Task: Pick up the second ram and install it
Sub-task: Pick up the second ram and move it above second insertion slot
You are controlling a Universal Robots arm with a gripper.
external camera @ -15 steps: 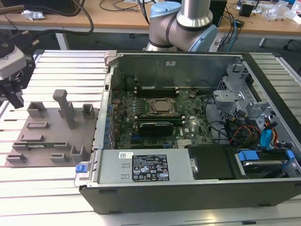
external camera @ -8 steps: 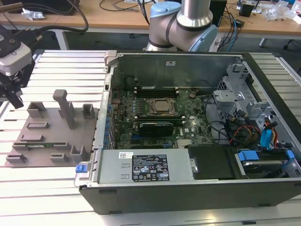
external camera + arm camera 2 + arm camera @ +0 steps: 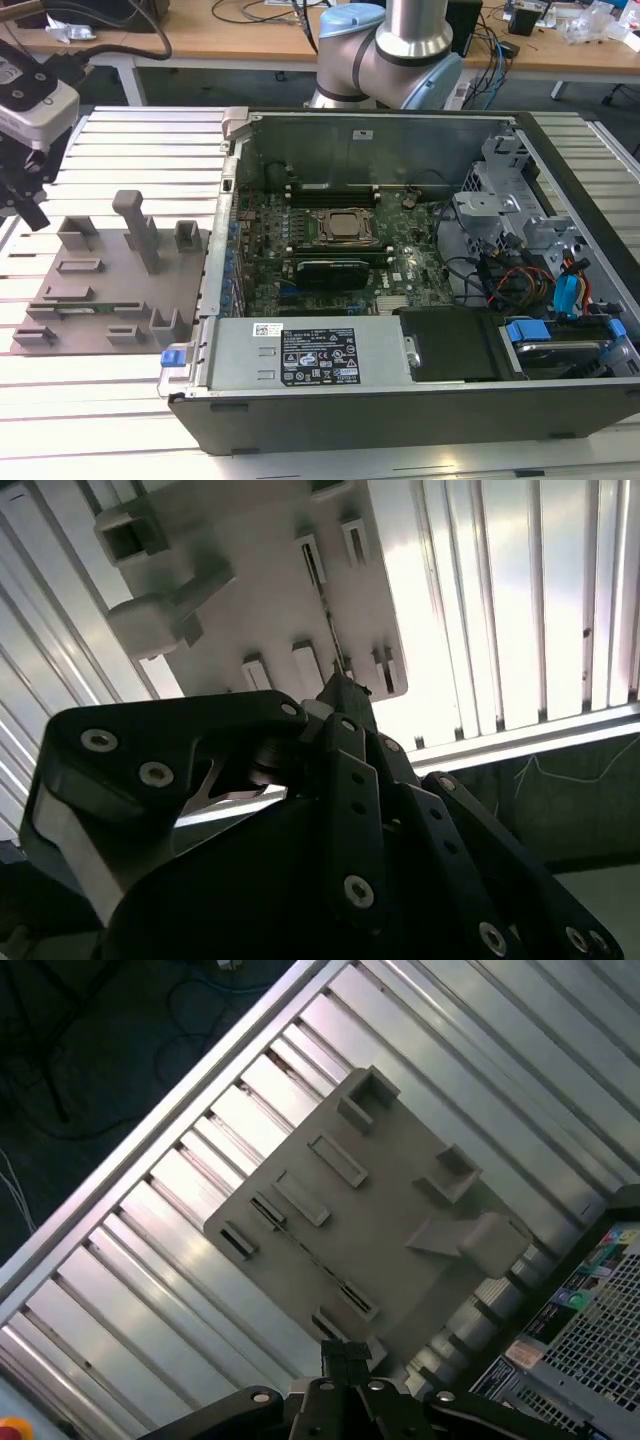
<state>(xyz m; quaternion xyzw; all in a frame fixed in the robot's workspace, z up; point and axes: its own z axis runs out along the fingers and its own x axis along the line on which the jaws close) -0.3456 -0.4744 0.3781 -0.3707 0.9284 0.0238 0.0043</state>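
The second ram [image 3: 95, 308] is a thin green stick standing on edge between low blocks near the front of the grey holder plate [image 3: 110, 270], left of the open computer case. It appears edge-on in both wrist views [image 3: 305, 1252] [image 3: 330, 630]. My gripper [image 3: 28, 205] hangs above the slatted table at the exterior view's far left, up and left of the plate and apart from the stick. In both wrist views its fingertips [image 3: 347, 1352] [image 3: 345, 692] meet with nothing between them.
The open computer case [image 3: 400, 120] lies at centre and right, with the green motherboard [image 3: 410, 270] and CPU socket [image 3: 345, 228] inside. A tall grey post [image 3: 135, 225] and several blocks rise from the holder plate. Drive cages and cables [image 3: 530, 270] crowd the case's right end.
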